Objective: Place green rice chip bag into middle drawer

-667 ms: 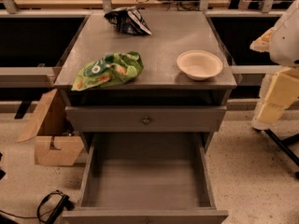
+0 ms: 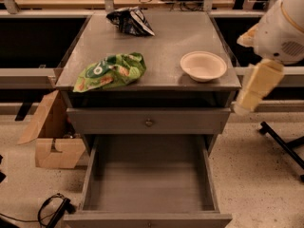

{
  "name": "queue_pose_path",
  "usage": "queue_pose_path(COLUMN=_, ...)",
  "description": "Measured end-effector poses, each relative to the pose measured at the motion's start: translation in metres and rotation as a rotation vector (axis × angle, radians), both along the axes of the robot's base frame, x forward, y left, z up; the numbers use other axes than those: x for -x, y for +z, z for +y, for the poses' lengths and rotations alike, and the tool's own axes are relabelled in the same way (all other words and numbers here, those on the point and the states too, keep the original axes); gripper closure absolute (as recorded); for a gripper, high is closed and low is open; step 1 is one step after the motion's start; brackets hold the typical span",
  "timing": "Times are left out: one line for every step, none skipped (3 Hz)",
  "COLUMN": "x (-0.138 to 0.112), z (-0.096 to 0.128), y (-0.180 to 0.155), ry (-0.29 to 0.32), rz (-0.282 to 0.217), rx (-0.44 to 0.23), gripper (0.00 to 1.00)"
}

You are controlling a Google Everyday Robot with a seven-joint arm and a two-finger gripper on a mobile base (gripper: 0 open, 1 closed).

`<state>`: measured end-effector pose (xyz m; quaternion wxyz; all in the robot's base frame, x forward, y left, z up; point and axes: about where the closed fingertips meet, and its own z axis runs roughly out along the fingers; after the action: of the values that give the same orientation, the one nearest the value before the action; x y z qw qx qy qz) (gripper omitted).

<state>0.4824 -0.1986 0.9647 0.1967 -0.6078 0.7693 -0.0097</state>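
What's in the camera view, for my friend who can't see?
A green rice chip bag lies on a grey cabinet top near a white bowl, above the open middle drawer. The end effector hangs at the right, away from the bag.

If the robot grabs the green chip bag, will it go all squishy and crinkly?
Probably floppy: the green rice chip bag lies crumpled and saggy on the cabinet top. Likely light, since it looks puffy. Its glossy skin may slip. The gripper hangs right of the cabinet, away from it.
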Motion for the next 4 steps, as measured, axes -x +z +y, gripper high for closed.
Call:
queue_pose_path(x=-0.057, z=0.026, y=-0.011, ry=0.006, rz=-0.036, rx=-0.116, gripper=0.0)
queue_pose_path(x=-0.112, z=0.071, y=-0.012, ry=0.085, rz=-0.072, rx=-0.181, gripper=0.0)
queue_pose_path(x=-0.155, z=0.137, y=-0.018, ry=0.196, rz=-0.086, rx=-0.166, gripper=0.0)
queue_pose_path(x=-0.195, z=0.196, y=-0.031, ry=0.287, rz=-0.091, rx=-0.087, gripper=0.0)
